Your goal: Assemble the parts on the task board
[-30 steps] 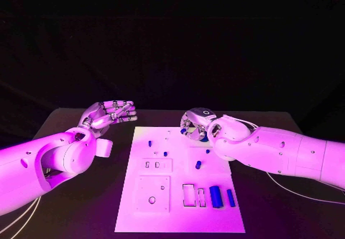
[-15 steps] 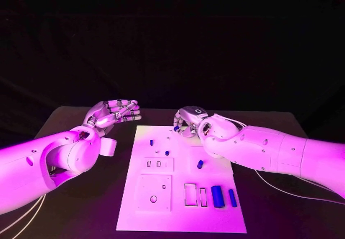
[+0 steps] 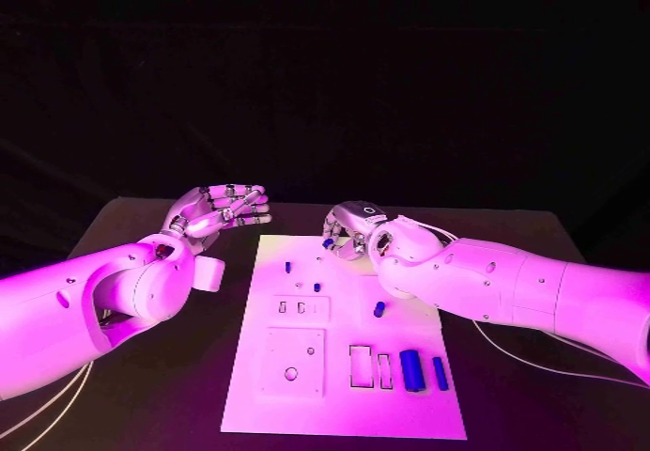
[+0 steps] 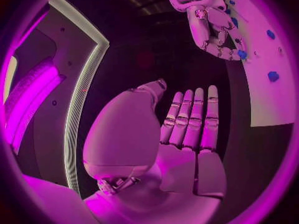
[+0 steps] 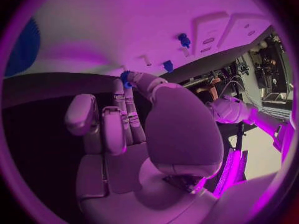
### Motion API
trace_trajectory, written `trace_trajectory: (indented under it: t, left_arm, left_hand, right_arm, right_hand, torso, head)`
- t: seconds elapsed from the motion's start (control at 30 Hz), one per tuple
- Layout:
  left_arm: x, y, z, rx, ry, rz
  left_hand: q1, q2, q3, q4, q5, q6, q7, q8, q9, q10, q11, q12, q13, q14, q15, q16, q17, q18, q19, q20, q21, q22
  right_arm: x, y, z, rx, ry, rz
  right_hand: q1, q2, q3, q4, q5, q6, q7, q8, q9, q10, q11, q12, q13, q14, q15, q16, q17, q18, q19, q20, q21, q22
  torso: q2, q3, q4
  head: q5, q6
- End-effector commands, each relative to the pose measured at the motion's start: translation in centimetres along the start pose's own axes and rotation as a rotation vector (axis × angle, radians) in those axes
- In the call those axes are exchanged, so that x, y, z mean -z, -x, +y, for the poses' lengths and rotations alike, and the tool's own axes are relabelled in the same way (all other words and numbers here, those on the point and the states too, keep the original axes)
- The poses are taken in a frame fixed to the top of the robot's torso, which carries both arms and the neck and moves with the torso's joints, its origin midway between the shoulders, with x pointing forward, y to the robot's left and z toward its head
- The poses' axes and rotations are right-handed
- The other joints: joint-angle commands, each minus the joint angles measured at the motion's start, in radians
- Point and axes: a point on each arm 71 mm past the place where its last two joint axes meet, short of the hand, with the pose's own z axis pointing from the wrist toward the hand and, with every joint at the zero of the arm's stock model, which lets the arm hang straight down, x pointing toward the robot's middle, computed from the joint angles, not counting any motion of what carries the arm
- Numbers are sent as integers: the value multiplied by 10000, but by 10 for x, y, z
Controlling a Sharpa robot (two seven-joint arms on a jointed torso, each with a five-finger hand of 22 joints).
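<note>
The white task board [image 3: 339,395] lies in the middle of the black table. My right hand [image 3: 358,231] hovers over the board's far edge and pinches a small blue part [image 3: 330,242] at its fingertips; the same blue part [image 5: 126,77] and right hand [image 5: 143,129] appear in the right wrist view. My left hand [image 3: 217,211] is raised left of the board's far corner, fingers straight and apart, holding nothing. The left wrist view has that left hand [image 4: 184,134] in front and the right hand [image 4: 212,27] beyond it. Two small blue pegs [image 3: 288,267] [image 3: 317,287] stand in the board.
Another small blue part [image 3: 379,307] sits mid-board. A thick blue cylinder [image 3: 410,368] and a thinner blue bar [image 3: 438,373] lie near the board's front right, beside rectangular slots [image 3: 359,365]. Square white plates [image 3: 294,360] take up the board's left side.
My right hand has drifted a little left toward the board's far edge, still holding the blue part. The left hand has stayed almost still, fingers still apart.
</note>
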Motion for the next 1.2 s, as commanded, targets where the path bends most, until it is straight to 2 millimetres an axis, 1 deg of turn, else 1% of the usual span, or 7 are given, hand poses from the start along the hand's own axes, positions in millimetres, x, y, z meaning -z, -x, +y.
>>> trace_trajectory:
  t: [0.03, 0.17, 0.73, 0.93, 1.0, 1.13, 1.2]
  left_arm:
    - [-1, -3, -2, 96, -149, 179]
    - [-2, -3, -3, 90, -155, 189]
    - [-4, -4, -7, 76, -212, 231]
    - [-4, -4, -8, 70, -226, 243]
    - [-4, -4, -8, 67, -228, 242]
    - [-4, -4, -8, 63, -229, 242]
    - [-5, -4, -9, 60, -220, 240]
  left_hand:
    - [125, -1, 39, 3, -39, -57, 315, -39, -12, -36, 56, -30, 4, 3, 18, -35, 17, 134, -76, 24, -55, -17]
    - [125, -1, 39, 3, -39, -57, 315, -39, -12, -36, 56, -30, 4, 3, 18, -35, 17, 134, -76, 24, -55, -17]
    - [136, -3, 54, -15, -43, -54, 313, -39, -11, -31, 54, -33, 5, 8, 17, -45, 26, 135, -74, 25, -57, -22]
    - [136, -3, 54, -15, -43, -54, 313, -39, -11, -31, 54, -33, 5, 8, 17, -45, 26, 135, -74, 25, -57, -22]
    - [136, -3, 54, -15, -43, -54, 313, -39, -11, -31, 54, -33, 5, 8, 17, -45, 26, 135, -74, 25, -57, -22]
    - [136, -3, 54, -15, -43, -54, 313, -39, -11, -31, 54, -33, 5, 8, 17, -45, 26, 135, -74, 25, -57, -22]
    - [136, -3, 54, -15, -43, -54, 313, -39, -11, -31, 54, -33, 5, 8, 17, -45, 26, 135, -74, 25, -57, -22]
  right_arm:
    - [-1, -1, 2, -60, 114, -22]
    - [-2, -2, 3, -67, 107, -19]
    - [-8, -6, 3, 41, -54, 216]
    - [-10, -7, 3, 46, -71, 286]
    - [-10, -7, 3, 21, -41, 332]
    - [-10, -8, 4, -38, 24, 419]
    - [-10, -8, 4, -78, 36, 383]
  right_hand:
    - [-134, 33, 55, 13, 27, -23, 69, 32, -3, 101, -11, 16, 9, 478, -38, 35, 7, -153, 25, -11, 56, 16]
    - [-140, 31, 57, 14, 27, -30, 70, 30, 0, 99, -10, 14, 8, 478, -37, 38, 10, -150, 17, -10, 47, 2]
    - [-196, 9, 79, 19, 30, -104, 87, 14, 33, 53, 8, -22, -6, 476, -24, 52, 17, -137, -29, -1, 5, -53]
    - [-266, -24, 111, 27, 31, -200, 122, -12, 72, -44, 47, -85, -31, 456, 5, 32, -41, -118, -102, 20, -65, -141]
    - [-329, -65, 145, 36, 32, -301, 165, -47, 101, -162, 94, -161, -64, 440, 44, 24, -71, -111, -140, 49, -95, -165]
    - [-477, -228, 295, 40, 36, -638, 371, -223, 148, -771, 319, -547, -301, 367, 234, -57, -262, -61, -337, 197, -293, -396]
    - [-503, -272, 307, 35, 30, -693, 405, -259, 155, -867, 366, -604, -351, 356, 265, -66, -287, -46, -388, 234, -347, -459]
  torso:
    - [-2, 2, 1]
    - [-3, -14, -9]
    - [9, -7, -14]
    - [13, -3, -22]
    - [11, -4, -25]
    - [-1, -6, -36]
    - [1, -6, -34]
  head:
    - [15, 5]
    - [34, 5]
    - [101, -21]
    - [121, -29]
    - [124, -31]
    - [142, -54]
    - [138, -64]
